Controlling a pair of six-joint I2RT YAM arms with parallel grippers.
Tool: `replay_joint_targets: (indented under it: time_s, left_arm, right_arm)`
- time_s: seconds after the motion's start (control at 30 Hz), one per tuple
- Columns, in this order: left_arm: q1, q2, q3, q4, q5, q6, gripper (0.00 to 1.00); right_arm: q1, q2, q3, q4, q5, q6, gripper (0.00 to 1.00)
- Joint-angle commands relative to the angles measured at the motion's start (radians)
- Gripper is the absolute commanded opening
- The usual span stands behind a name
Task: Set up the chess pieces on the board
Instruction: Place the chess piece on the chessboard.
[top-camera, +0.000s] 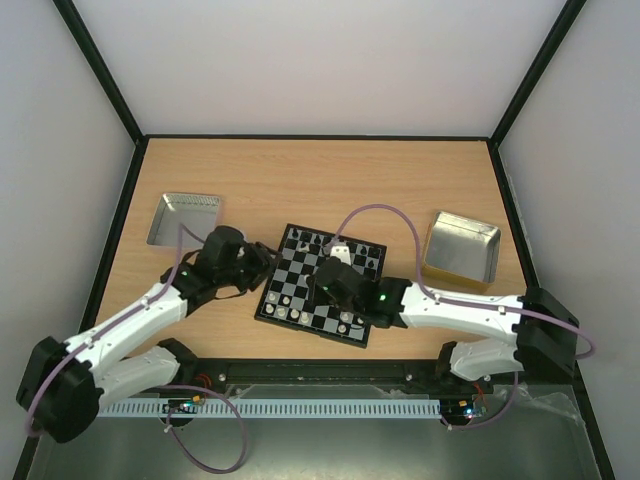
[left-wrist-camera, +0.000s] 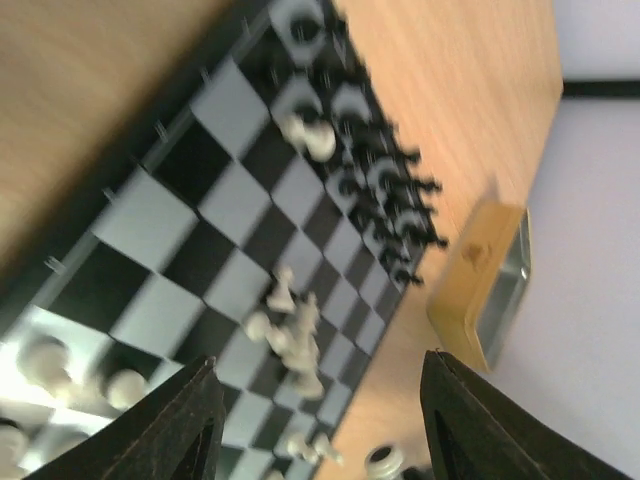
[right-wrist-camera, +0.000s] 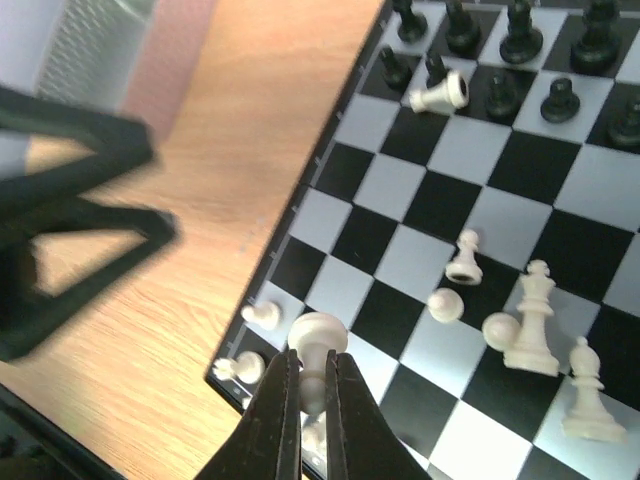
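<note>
Wooden table (top-camera: 300, 180), white walls (top-camera: 300, 60); board (top-camera: 295, 270) central; left end effector (left-wrist-camera: 318, 362) parted, empty; right end effector (right-wrist-camera: 315, 360) pinching cream pawn (right-wrist-camera: 318, 335).

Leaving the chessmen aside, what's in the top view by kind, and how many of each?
Metal trays: 2
Chessboard: 1
Robot arms: 2
Total: 5

Black and pale grey checks and a black border on the board (right-wrist-camera: 400, 262), cream-white pieces (right-wrist-camera: 533, 320), black pieces (right-wrist-camera: 520, 35), tan wood-grain desk (top-camera: 330, 185), silver tray (top-camera: 186, 200) by its left edge, yellowish-walled tray (top-camera: 455, 275) by its right edge, lilac cables (top-camera: 378, 207)
</note>
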Motion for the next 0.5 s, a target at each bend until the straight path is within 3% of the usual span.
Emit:
replay_joint_targets:
  time_s: [0.0,0.2,0.47]
  left_arm:
    - [0.026,-0.086,0.094,-0.268,-0.311,0.231,0.57]
    - [0.035,-0.16,0.168,-0.389,-0.492,0.386,0.64]
    - [0.047,-0.194,0.133,-0.387,-0.467,0.438,0.66]
  right_arm:
    - [0.0,0.069,0.084,-0.235,-0.052,-0.052,0.02]
    - [0.0,0.225,0.205,-0.303,-0.155,-0.129,0.02]
    - [0.001,0.376,0.338,-0.4,-0.172,-0.167,0.02]
